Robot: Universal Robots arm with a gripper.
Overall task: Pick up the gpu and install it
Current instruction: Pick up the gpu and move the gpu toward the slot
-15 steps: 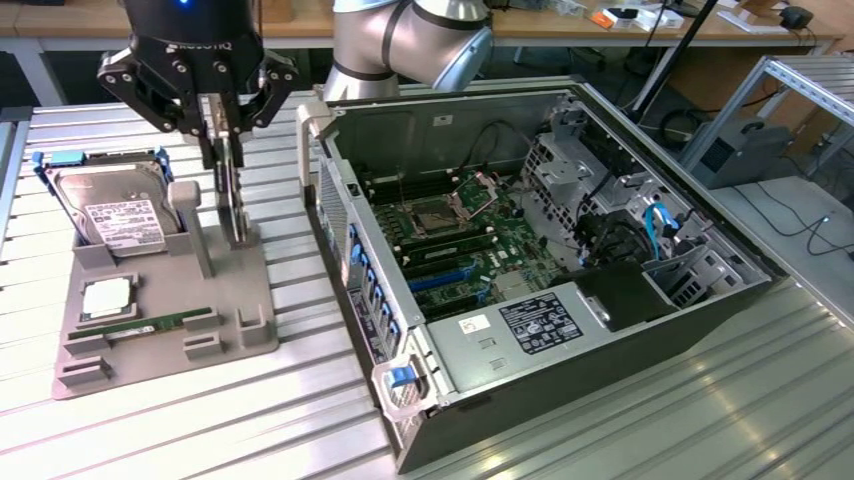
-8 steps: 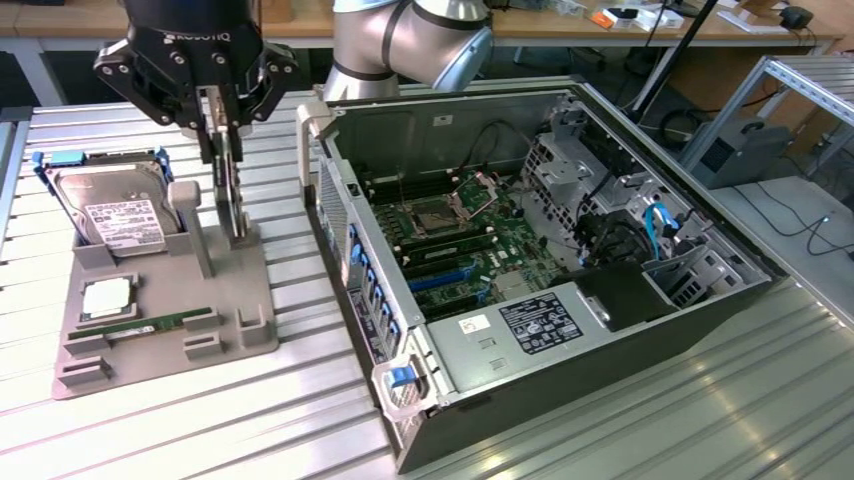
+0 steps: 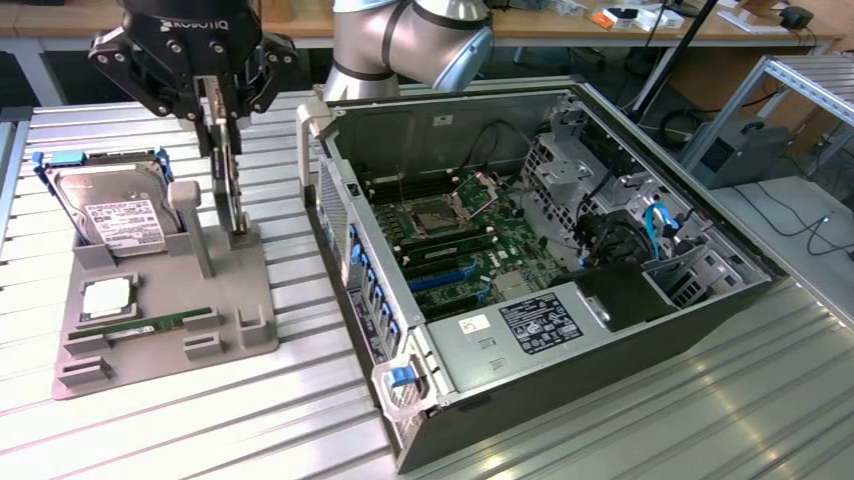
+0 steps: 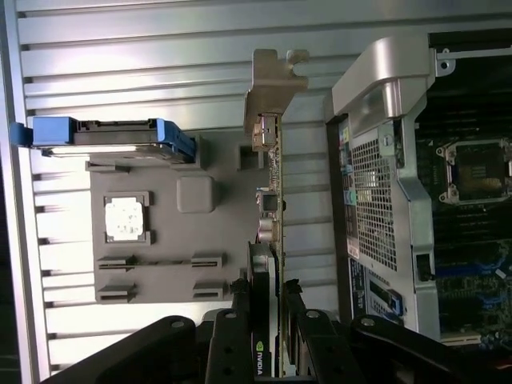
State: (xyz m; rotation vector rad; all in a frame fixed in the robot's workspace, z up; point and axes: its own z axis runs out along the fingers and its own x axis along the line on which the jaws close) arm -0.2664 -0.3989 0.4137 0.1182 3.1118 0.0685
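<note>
The gpu (image 3: pixel 232 190) is a thin black card seen edge-on, standing upright over the grey holder (image 3: pixel 234 310) at the exterior view's left. My gripper (image 3: pixel 220 118) is above it, shut on the card's upper edge. In the wrist view the gpu (image 4: pixel 277 200) runs away from the fingers (image 4: pixel 238 328), which clamp it from both sides, and its silver bracket (image 4: pixel 272 80) is at the far end. Its lower end sits by the holder's post (image 3: pixel 198 225); whether it still rests in the slot I cannot tell.
The open computer case (image 3: pixel 694 300) lies at the exterior view's right, with the motherboard (image 3: pixel 461 240) exposed. The holder also carries a silver hard drive (image 3: pixel 118 215) in a blue carrier, a square chip (image 3: pixel 104 298) and a green memory stick (image 3: pixel 147 325). The table is ribbed metal.
</note>
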